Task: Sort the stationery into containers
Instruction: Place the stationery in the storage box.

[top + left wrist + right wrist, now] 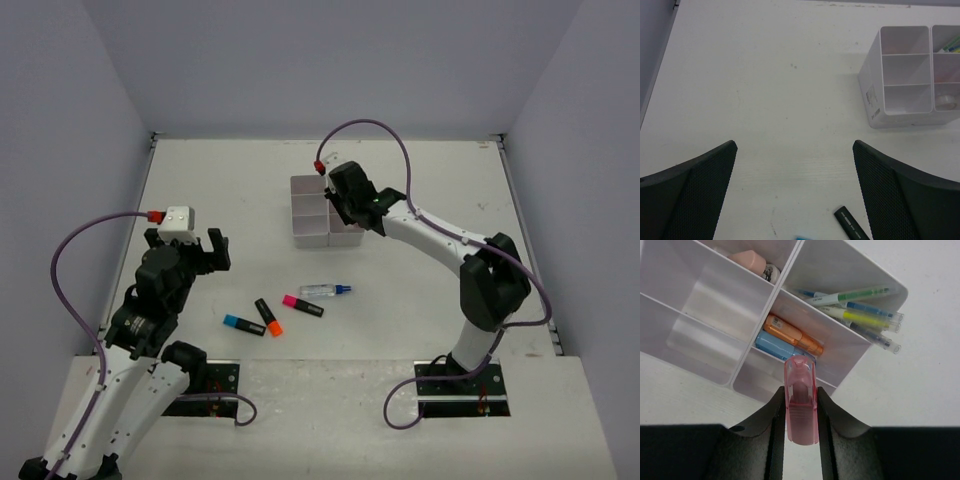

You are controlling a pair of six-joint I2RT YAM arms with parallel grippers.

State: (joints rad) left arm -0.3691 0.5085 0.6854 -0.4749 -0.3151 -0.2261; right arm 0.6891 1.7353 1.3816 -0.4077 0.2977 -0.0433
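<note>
The white six-compartment tray (pixel 308 212) stands at mid-table. My right gripper (pixel 801 390) hovers just above its near edge, shut on a short pink translucent-capped marker (pixel 801 405) that points at the tray. In the compartment below lie an orange marker (pixel 792 334) and a blue one (pixel 776 345); thin pens (pixel 860 315) fill the neighbouring cell, and a pink eraser (pixel 749 261) sits further in. On the table lie highlighters with blue (pixel 243 324), orange (pixel 268 316) and pink (pixel 302 306) ends, plus a blue-capped glue pen (pixel 326 291). My left gripper (pixel 795 145) hangs open above bare table.
In the left wrist view the tray (pixel 871 85) stands ahead to the right with a tape ring (pixel 946 101) in one cell. A black highlighter end (pixel 851 223) lies near my right-hand finger. Walls enclose the table on three sides.
</note>
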